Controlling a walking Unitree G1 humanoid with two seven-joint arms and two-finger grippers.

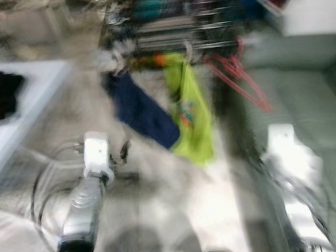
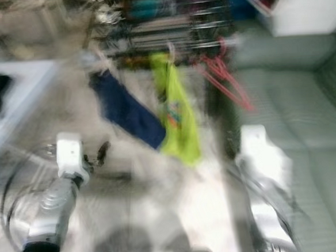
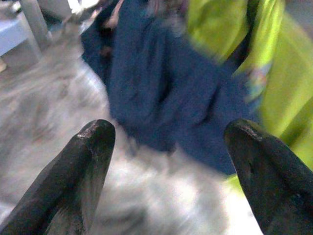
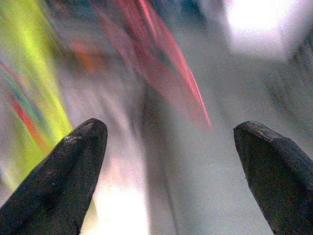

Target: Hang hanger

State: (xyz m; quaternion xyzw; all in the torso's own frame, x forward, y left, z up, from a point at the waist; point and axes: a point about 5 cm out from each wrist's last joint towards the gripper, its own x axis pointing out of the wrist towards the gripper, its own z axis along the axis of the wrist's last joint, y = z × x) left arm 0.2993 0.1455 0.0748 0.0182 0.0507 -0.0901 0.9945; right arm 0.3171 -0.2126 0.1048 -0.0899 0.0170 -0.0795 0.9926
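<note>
Both my grippers are raised ahead of me, fingers spread wide with nothing between them: my left gripper faces a navy garment, my right gripper faces the red hangers. Those hangers dangle from the drying rack, just beside a lime-green garment. Everything is blurred.
</note>
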